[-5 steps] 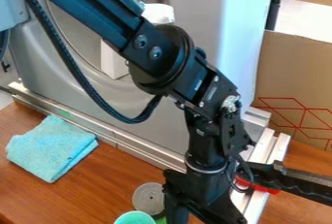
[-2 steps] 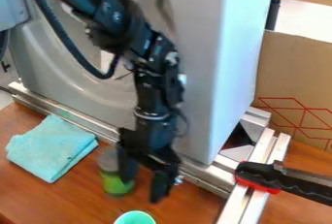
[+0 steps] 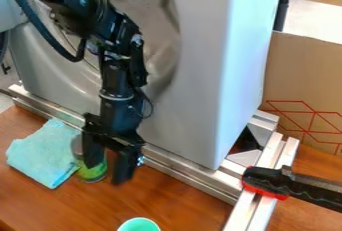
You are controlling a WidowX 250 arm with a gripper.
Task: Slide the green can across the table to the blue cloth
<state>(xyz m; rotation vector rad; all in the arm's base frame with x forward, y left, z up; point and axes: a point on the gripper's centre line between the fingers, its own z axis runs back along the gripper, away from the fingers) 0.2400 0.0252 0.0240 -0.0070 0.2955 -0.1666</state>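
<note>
The black pincer is held low over the wooden surface with its fingers parted, and the green-based can is partly hidden behind the finger on the view's left, so that contact cannot be confirmed. Farther to that side of the pincer a folded turquoise cloth is seen, while a mint-green cup is placed nearer the camera. Behind the pincer, a metal rail is topped by a large grey panel, and well to its right a black-and-red handle is rested across metal bars.
</note>
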